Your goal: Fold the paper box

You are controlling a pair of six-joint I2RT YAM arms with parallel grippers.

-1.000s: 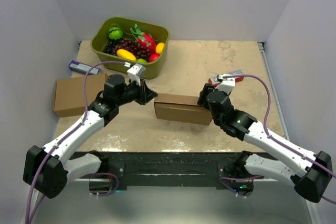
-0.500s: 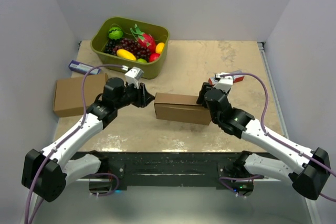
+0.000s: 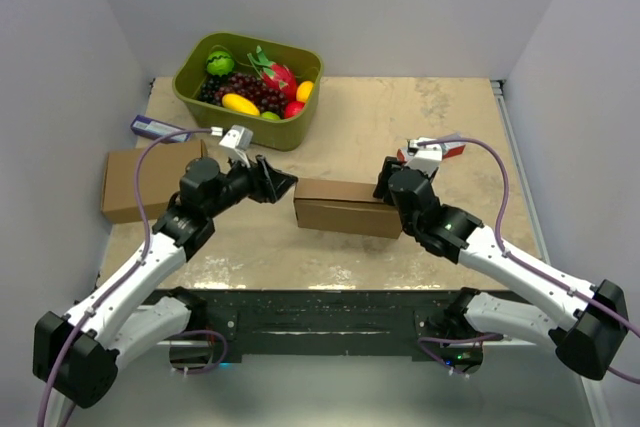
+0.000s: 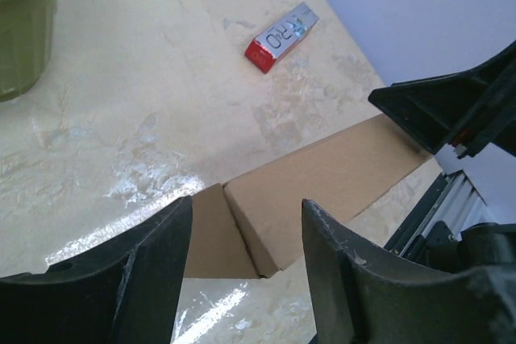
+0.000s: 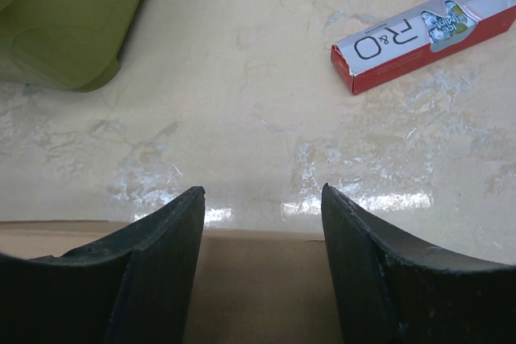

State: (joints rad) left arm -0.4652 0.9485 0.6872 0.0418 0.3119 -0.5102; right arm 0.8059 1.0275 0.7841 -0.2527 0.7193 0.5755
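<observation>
- From above, the paper box [image 3: 345, 209] lies closed and flat on the bench [image 3: 440, 107], near the front edge and between my two arms.
- My left hand [image 3: 285, 184] is just beside the box's left end with its fingers spread, grasping nothing.
- My right hand [image 3: 385, 185] sits at the box's right end, on its far side.
- A second cardboard box [image 3: 140, 182] lies well apart on the left, a green tub [image 3: 300, 119] of fruit [image 3: 250, 82] stands at the back, and a red-and-silver carton [image 3: 452, 150] shows just behind my right wrist.
- From my left wrist, the left hand [image 4: 247, 207] is released. The box's [image 4: 322, 183] near corner shows in the gap between the fingers [image 4: 121, 279], beyond their tips.
- The dark tip of my right hand [image 4: 439, 106] shows at the box's far end, with the carton [image 4: 282, 35] on the bench beyond.
- From my right wrist, the right hand [image 5: 262, 192] is also spread wide. The box's brown top [image 5: 258, 279] runs under and between the fingers [image 5: 371, 271]; I cannot tell whether they touch it.
- The carton [image 5: 423, 30] lies ahead to the right, the tub's corner [image 5: 64, 22] ahead to the left.
</observation>
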